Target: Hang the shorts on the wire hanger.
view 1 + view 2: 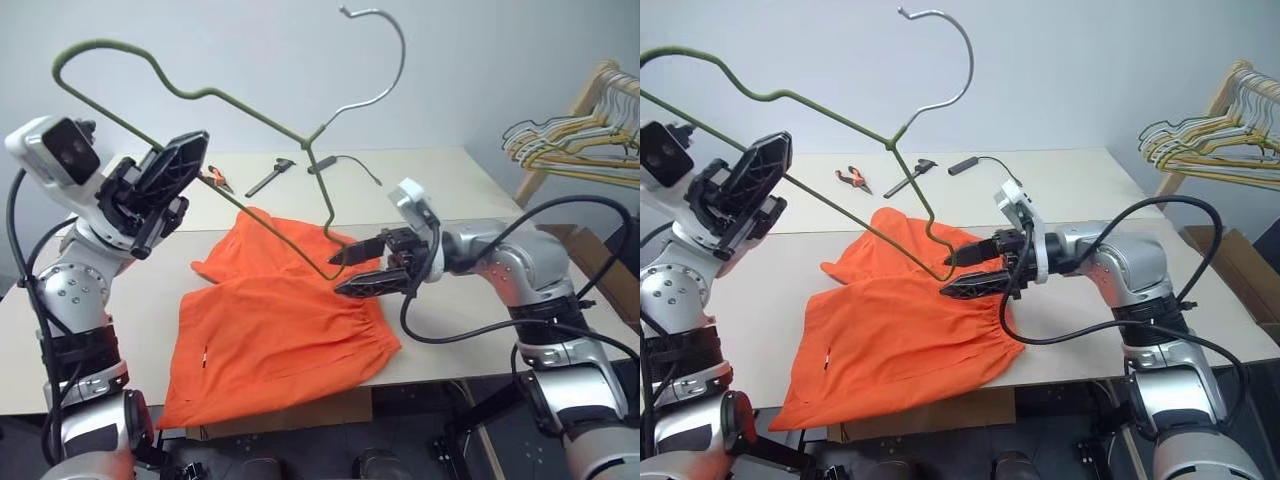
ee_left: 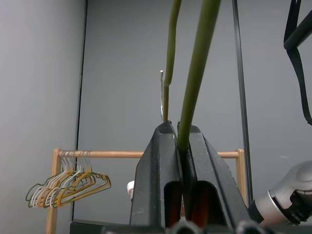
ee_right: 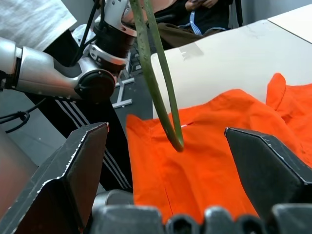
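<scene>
Shorts: the shorts (image 1: 285, 335) lie spread flat on the worktop (image 1: 450, 215), waistband toward the right, 2 legs pointing to the left.
Wire hanger: the wire hanger (image 1: 240, 110) is lifted above the shorts, tilted, its silver hook uppermost; its lowest bend hangs over the right part of the shorts, apparently not touching the cloth, though the gap is hard to judge.
Left claw: the left claw (image 1: 160, 190) is clenched on one wire of the hanger, to the left of the shorts and raised above them; the left wrist view shows the green wire pinched between the 2 fingers (image 2: 161, 165).
Right claw: the right claw (image 1: 360, 270) is released, jaws spread wide, at the right edge of the shorts, level with the hanger's low bend; that bend sits between the 2 fingers (image 3: 263, 165) without contact.
Tools: orange-handled pliers (image 1: 218, 180) and a dark tool (image 1: 270, 177) lie beyond the shorts, on the far part of the worktop.
Hanger rack: a wooden rack with a bunch of hangers (image 1: 570, 140) stands well to the right of the shorts.
</scene>
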Controlling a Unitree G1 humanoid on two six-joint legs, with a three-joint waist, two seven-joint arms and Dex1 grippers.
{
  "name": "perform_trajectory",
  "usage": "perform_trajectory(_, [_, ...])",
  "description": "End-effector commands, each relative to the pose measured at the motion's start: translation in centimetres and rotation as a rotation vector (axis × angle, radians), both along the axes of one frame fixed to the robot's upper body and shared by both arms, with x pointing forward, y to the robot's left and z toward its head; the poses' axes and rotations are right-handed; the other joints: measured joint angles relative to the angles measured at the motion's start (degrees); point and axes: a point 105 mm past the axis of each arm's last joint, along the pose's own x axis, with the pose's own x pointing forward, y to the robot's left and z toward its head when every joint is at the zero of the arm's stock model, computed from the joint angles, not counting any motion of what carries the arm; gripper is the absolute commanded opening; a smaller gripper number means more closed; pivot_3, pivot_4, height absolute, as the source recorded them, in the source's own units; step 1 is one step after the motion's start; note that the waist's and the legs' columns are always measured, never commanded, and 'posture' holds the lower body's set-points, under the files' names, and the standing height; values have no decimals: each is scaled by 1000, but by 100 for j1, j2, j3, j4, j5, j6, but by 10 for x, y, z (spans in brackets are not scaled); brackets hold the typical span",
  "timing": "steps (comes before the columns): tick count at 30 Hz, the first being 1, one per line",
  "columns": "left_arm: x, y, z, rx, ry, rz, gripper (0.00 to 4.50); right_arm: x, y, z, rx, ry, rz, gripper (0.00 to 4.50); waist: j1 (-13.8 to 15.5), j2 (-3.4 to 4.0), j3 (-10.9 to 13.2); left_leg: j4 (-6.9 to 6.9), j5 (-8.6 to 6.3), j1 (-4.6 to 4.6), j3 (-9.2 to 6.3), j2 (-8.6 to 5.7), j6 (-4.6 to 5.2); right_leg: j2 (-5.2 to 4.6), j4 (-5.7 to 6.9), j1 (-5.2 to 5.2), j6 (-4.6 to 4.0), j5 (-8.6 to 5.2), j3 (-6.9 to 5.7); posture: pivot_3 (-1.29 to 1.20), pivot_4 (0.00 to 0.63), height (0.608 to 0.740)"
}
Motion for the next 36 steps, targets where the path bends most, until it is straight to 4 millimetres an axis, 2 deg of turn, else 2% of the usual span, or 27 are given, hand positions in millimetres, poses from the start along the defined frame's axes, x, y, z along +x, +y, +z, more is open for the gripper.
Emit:
perform_trajectory(1, [-5, -2, 9, -6, -39, -15, 0, -3, 6, 22, 36, -67, 18, 4478, -5, 0, 0, 0, 0, 0, 0, 0, 0, 0, 0, 0, 0, 0, 0, 47, 0, 740])
perform_trajectory(7, [-2, -3, 5, -5, -28, -2, 0, -3, 15, 24, 50, -69, 7, 4478, -13, 0, 0, 0, 0, 0, 0, 1, 0, 1, 2, -1, 0, 0, 0, 46, 0, 740])
perform_trajectory(8, [-2, -3, 4, -4, -24, 2, 0, -3, 16, 25, 54, -69, 8, 4312, -14, 0, 0, 0, 0, 0, 0, 1, 0, 1, 2, -2, 0, 0, 0, 45, 0, 740])
perform_trajectory(10, [-1, -4, 3, -6, -20, 8, 0, -4, 17, 26, 58, -69, 8, 3907, -17, 0, 0, 0, 0, 0, 0, 1, 0, 1, 2, -2, 0, 0, 0, 45, 0, 740])
perform_trajectory(21, [5, -4, -5, 12, -7, 34, 0, -2, 20, 24, 62, -60, -14, 29, -59, 0, 0, 0, 0, 0, 0, 0, 0, 0, 1, -1, 0, 0, 0, 39, 0, 740])
perform_trajectory(24, [9, -9, -13, 48, -5, 73, 0, -2, 20, 24, 63, -71, -19, 29, -61, 0, 0, 0, 0, -1, 1, 0, 0, 1, 1, -2, 0, 0, 0, 39, 0, 740])
perform_trajectory(28, [17, -14, -27, 118, 46, 103, 1016, 0, 20, 27, 95, -56, -43, 0, -61, 1, 0, -1, 0, 0, 2, 0, 0, 0, 0, -1, 0, 0, 1, 37, 0, 740])
perform_trajectory(31, [25, -22, -46, 245, 88, 152, 2080, 3, 17, 35, 142, -41, -77, 0, -61, 1, 0, -1, 0, -1, 2, 0, 0, 0, 1, -2, 0, 0, 0, 33, 0, 740])
perform_trajectory(33, [30, -29, -72, 424, 109, 202, 2775, 6, 13, 41, 182, -37, -123, 0, -62, 1, 1, -1, 0, -2, 2, 0, 0, 1, 0, -3, 0, 0, 0, 34, 0, 740])
perform_trajectory(36, [35, -25, -115, 642, 138, 265, 3777, 13, -5, 38, 163, 1, -229, 0, -62, 3, 2, -6, 0, 0, 6, -2, -1, -1, -2, -3, -1, 0, 2, 22, 0, 740])
